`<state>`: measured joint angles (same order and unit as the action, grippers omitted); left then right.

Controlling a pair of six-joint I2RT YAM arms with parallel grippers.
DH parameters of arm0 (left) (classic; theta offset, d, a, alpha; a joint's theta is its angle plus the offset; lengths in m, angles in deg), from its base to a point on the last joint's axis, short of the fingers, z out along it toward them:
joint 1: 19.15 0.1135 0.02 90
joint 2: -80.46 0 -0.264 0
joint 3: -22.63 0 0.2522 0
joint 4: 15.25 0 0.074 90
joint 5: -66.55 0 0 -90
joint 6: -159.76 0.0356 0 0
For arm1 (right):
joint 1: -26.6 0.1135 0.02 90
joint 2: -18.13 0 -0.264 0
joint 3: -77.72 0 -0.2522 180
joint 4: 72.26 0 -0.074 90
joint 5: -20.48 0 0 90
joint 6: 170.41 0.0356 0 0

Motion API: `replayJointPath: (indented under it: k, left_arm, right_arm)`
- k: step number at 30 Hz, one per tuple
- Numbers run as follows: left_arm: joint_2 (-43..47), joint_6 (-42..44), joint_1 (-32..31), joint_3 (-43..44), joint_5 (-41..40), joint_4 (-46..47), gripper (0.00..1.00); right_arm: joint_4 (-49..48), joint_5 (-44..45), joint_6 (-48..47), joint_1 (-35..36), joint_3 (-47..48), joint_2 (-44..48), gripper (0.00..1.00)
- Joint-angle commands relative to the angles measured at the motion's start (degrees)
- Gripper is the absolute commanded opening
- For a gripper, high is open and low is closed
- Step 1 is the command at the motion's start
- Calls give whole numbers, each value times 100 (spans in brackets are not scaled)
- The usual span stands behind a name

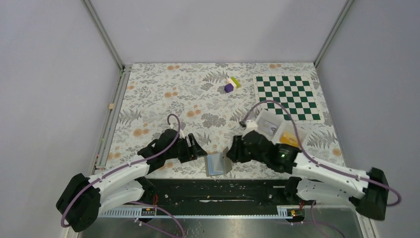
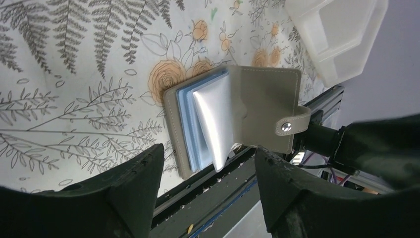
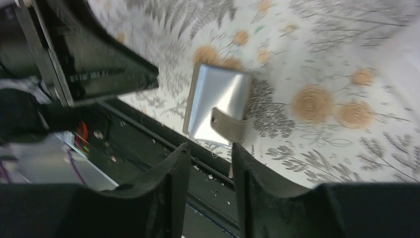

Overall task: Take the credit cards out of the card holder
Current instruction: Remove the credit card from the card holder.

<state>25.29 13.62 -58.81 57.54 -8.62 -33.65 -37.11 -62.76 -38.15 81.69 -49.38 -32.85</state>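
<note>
Floral table (image 1: 163,99) | card holder (image 1: 218,163) ajar at near edge | left pincer (image 1: 199,150) spread

From my screen the table (image 1: 163,99) is covered with a pale cloth printed with grey ferns and orange flowers. At its far right corner I see a green-and-white checkerboard mat (image 1: 287,97). Left of that mat, near the far edge, a purple block (image 1: 228,88) sits just beside a yellow-green block (image 1: 235,82); whether they touch I cannot tell. Nearer on the right lies a clear-white divided plastic tray (image 1: 271,124), partly overlapping the mat's near edge, with something orange (image 1: 288,139) in one compartment. A small tan cube (image 1: 112,106) rests on the metal rail along the left side. Plain grey walls close in the table on three sides
</note>
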Motion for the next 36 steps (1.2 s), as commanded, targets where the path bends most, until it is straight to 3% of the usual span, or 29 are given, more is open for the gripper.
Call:
replayJointPath:
  k: [1,5,12,19,26,29,33,36]
  left_arm:
    - [122,-145,87,-18,20,-34,67]
    - [197,-107,357,0,-19,-362,67]
    - [279,20,1102,-93,531,-453,67]
    - [197,78,1247,-157,780,-294,67]
    - [-117,112,1241,-143,905,-127,67]
    - [-67,129,1241,-195,861,-138,67]
    - [9,179,1233,-225,873,-95,66]
    - [81,251,1197,-261,910,9,66]
  right_arm:
    - [-899,1231,-83,1312,239,-932,51]
    - [-1227,1829,-503,2139,659,-1869,62]
    - [-1556,2268,-963,2295,915,-3024,77]
    - [-1322,2594,-1114,2324,1156,-3750,80]
    - [-677,2995,-726,2331,1315,-4312,76]
    - [-701,3090,-504,2331,1126,-4281,70]
    - [-1017,3223,-202,2316,725,-3959,41]
    - [-1372,3261,-259,2303,395,-3638,26]
